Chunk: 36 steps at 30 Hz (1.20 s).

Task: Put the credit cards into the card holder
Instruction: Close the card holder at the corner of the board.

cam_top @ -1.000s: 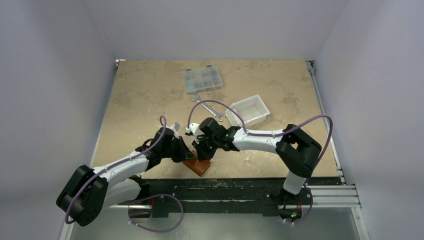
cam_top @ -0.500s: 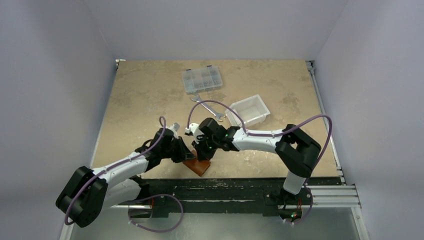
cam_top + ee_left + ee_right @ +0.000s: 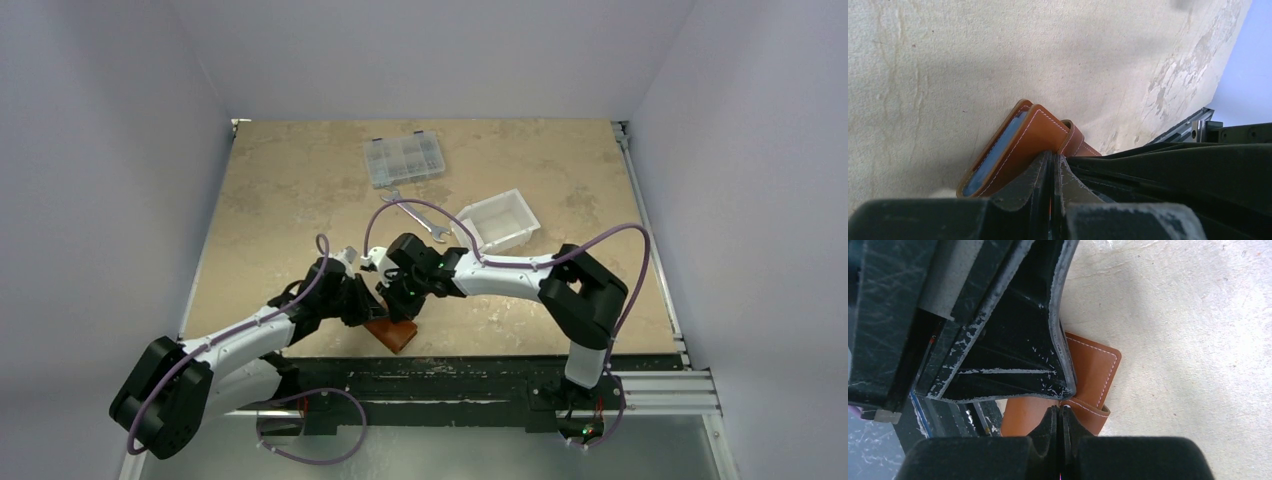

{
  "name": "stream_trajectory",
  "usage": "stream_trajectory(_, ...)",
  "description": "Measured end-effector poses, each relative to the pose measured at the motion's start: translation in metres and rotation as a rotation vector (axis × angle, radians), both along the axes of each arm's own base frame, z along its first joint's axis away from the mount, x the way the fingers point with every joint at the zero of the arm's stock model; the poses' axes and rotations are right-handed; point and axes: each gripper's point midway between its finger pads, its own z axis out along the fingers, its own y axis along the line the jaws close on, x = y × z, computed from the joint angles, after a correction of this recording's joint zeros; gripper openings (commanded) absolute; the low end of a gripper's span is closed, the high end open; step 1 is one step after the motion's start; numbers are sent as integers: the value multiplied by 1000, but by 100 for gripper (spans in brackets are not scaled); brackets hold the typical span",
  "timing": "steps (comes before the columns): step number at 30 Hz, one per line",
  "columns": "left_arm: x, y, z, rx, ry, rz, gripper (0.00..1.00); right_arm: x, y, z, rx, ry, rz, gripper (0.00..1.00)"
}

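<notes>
The reddish-brown leather card holder (image 3: pixel 392 333) lies near the table's front edge, between both arms. In the left wrist view the card holder (image 3: pixel 1030 135) is tipped on edge, and a pale blue-grey credit card (image 3: pixel 993 160) sits in its pocket. My left gripper (image 3: pixel 1053 156) is shut, tips against the cover, with a sliver of orange leather between its fingers. My right gripper (image 3: pixel 1058 408) is shut, its tips touching the holder's strap (image 3: pixel 1088 415). The left gripper's black fingers (image 3: pixel 1013 355) cover much of the holder there. From above, the left gripper (image 3: pixel 372 308) and right gripper (image 3: pixel 398 308) meet over it.
A clear compartment box (image 3: pixel 405 160) stands at the back, a silver wrench (image 3: pixel 415 215) lies in front of it, and a white bin (image 3: pixel 497 222) sits to the right. The black rail (image 3: pixel 450 375) runs just beyond the holder at the table's front edge.
The right arm has shifted a little to the left, its elbow swinging inward. The left arm and the card holder have hardly moved. Both grippers stayed shut.
</notes>
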Motion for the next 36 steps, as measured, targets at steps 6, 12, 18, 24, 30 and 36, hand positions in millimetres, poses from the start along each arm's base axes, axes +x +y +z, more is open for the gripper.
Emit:
stream_trajectory(6, 0, 2, 0, 3, 1, 7, 0, -2, 2, -8, -34, 36, -26, 0)
stream_trajectory(12, -1, 3, 0, 7, 0, 11, 0, -3, 0, -14, -88, 75, -103, 0)
stream_trajectory(18, -1, 6, -1, 12, -8, 22, 0, -5, 4, -19, -192, 58, -206, 0)
stream_trajectory(24, -2, 10, 0, 21, -9, 40, 0, -9, 7, -22, -235, 12, -274, 0)
stream_trajectory(30, -3, 15, -1, 43, 0, 63, 3, -12, 10, -23, -269, -67, -309, 0)
stream_trajectory(36, 0, 33, 7, 166, 31, 110, 18, -13, 11, -23, -281, -86, -317, 13)
